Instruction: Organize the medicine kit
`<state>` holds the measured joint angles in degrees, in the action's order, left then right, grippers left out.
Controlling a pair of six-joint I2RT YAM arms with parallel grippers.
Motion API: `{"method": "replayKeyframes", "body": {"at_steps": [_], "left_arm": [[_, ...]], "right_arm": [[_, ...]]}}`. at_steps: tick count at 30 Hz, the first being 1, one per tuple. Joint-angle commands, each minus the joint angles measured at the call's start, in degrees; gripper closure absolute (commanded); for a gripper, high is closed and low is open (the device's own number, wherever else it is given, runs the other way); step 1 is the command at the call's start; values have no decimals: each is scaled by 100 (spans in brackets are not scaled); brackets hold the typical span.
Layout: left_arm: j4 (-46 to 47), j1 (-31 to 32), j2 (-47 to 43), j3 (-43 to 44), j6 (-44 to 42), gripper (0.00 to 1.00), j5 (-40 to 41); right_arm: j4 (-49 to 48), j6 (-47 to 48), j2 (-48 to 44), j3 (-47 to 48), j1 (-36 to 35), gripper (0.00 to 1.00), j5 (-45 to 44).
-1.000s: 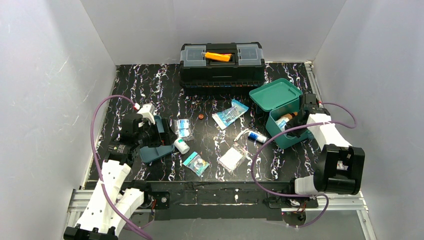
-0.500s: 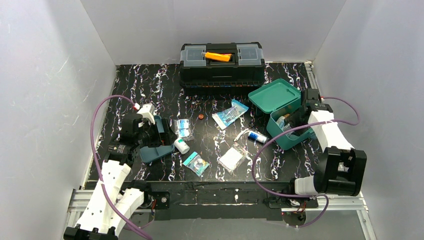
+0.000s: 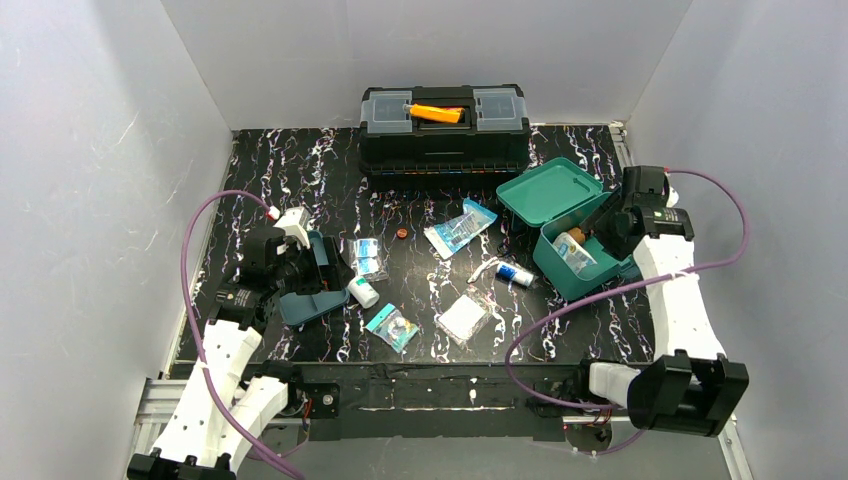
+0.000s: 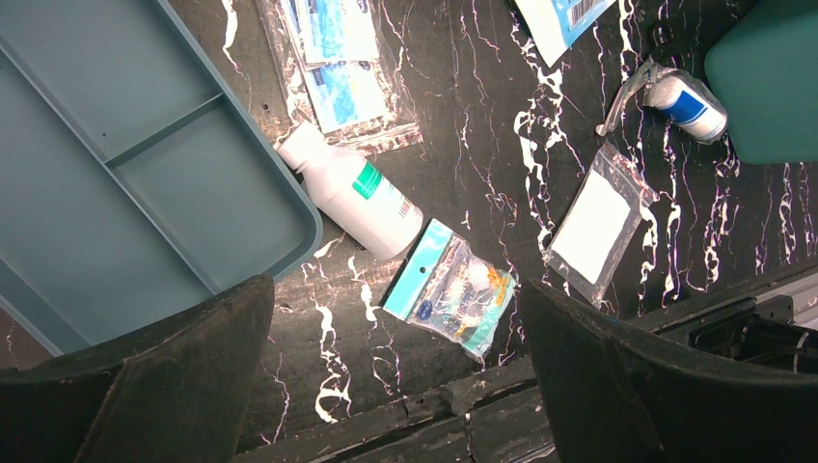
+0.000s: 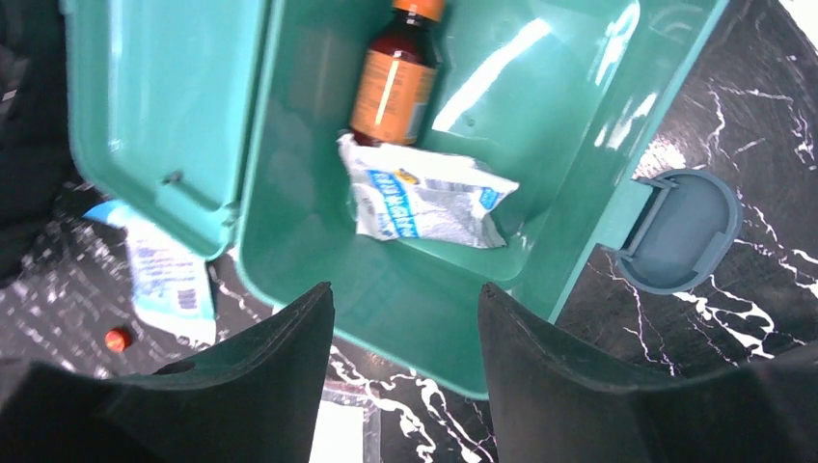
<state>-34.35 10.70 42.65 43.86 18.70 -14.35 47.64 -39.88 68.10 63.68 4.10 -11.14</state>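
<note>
Medicine kit (image 3: pixel 575 278), a small teal-green rounded plastic box, stands open on the black marbled table (image 3: pixel 330 180) straight beneath the right fingers (image 5: pixel 241 386). Its hinged lid (image 3: pixel 548 190) leans back on the far-left side. The right fingers are parted and grip nothing. Seen between them, on the box floor, lie a white-and-blue sachet (image 5: pixel 424 198) and, beyond it, a brown bottle with an orange label (image 5: pixel 394 82). A grey-teal latch tab (image 5: pixel 680 231) hangs off the kit's wall to the right of those fingers.

The left fingers (image 4: pixel 174 376) are spread wide and empty above the table. Nearest the arm bases, between the two pairs of fingers, lie a teal-carded packet (image 3: pixel 392 327) and a clear pouch holding a white pad (image 3: pixel 464 318). Under the left fingers sits a darker teal divided tray (image 3: pixel 305 295), with a white bottle with a green label (image 3: pixel 363 292) just beside its corner. Farther out are clear packets with blue print (image 3: pixel 368 257), a blue-and-white roll in clear wrap (image 3: pixel 515 273) just left of the kit, a flat blue-and-white pouch (image 3: pixel 458 228) and a small red cap (image 3: pixel 401 234). Farthest back stands a black toolbox with an orange tool lying on top.
</note>
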Motion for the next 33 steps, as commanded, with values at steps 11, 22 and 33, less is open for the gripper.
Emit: {"method": "replayKeyframes", "body": {"at_steps": [11, 22, 33], "left_arm": [[-19, -7, 65, -9, 4, 1, -14], [-20, -6, 144, 0, -7, 0, -70], [34, 23, 297, -3, 37, 0, -300]], "right_arm": [[413, 1233, -456, 1407, -1457, 34, 1028], [138, 1279, -154, 1055, -3294, 30, 920], [-432, 840, 249, 411, -5004, 25, 632]]}}
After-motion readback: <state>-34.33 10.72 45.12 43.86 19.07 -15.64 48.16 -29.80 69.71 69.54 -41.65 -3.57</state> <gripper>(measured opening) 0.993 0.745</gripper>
